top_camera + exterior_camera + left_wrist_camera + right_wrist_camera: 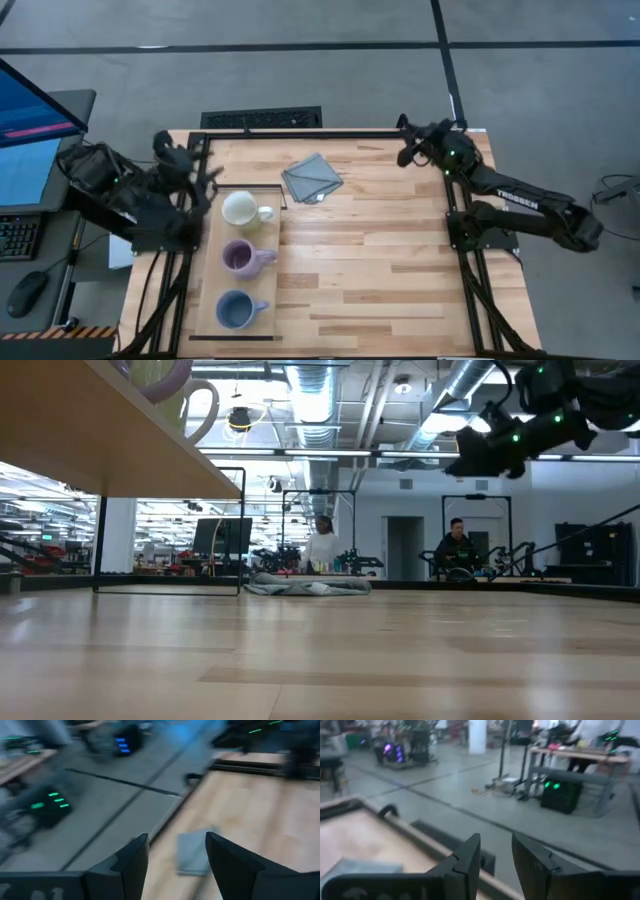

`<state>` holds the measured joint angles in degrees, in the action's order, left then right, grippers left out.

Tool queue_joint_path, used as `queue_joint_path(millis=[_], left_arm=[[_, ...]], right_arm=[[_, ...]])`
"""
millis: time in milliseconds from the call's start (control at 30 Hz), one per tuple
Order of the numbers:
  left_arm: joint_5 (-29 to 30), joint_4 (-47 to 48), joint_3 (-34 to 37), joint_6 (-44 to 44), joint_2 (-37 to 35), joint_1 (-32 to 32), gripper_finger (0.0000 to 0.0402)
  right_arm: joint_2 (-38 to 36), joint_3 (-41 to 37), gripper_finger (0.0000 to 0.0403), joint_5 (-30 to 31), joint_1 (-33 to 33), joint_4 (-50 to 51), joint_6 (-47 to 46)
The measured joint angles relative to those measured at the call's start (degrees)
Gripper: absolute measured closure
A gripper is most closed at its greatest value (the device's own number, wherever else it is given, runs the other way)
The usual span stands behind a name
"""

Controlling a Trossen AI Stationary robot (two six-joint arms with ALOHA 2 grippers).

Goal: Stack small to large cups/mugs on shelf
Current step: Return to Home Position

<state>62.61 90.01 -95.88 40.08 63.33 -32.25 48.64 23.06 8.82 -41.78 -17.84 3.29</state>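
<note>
We count three mugs: one cream mug (239, 208), one purple mug (240, 257), one blue mug (236, 309). We count one shelf (205, 290) (all three stand on it), one grey cloth (311, 178), two robot arms, a left arm (130, 190) and a right arm (520, 205), and two people far off: a person in white (322, 545) and a person in dark (456, 545).

Left gripper (176, 839) fingers parted, right gripper (496, 837) fingers slightly apart, held high

From above we look straight down on the table (400, 260); low, we sit at tabletop height, facing the room. Each wrist camera peers closely past its own fingers (132, 865), and the grey cloth (312, 178) lies beyond them in both.
</note>
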Motion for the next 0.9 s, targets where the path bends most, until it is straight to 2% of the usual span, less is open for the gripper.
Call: queue_joint_path(millis=[133,367,533,633,800,900], left_arm=[[1.4,-1.43,8.87,1.35,-5.84,5.74,0.0212],[7.69,-13.59,24.85,-2.22,-15.21,12.88,0.0212],[8.83,-20.72,33.09,-6.16,-21.12,15.45,0.0212],[9.03,-24.06,37.6,-6.99,-24.15,16.56,0.0212],[12.35,-27.97,45.7,-4.56,-29.26,16.79,0.0212],[11.92,-28.77,50.39,-3.05,-32.02,16.79,0.0212]], right_arm=[[0.0,3.07,0.0269,0.0,-3.78,0.1,-0.01],[-2.14,4.69,0.0269,-1.83,-10.36,0.84,-0.46],[-8.73,4.74,0.0269,-2.26,-13.57,6.84,-1.36],[-12.93,4.76,0.0269,-7.39,-14.77,11.14,-1.48],[-19.48,4.74,0.0269,-8.76,-14.77,18.29,-2.09],[-23.31,4.74,0.0269,-8.61,-14.47,20.8,-3.28]])
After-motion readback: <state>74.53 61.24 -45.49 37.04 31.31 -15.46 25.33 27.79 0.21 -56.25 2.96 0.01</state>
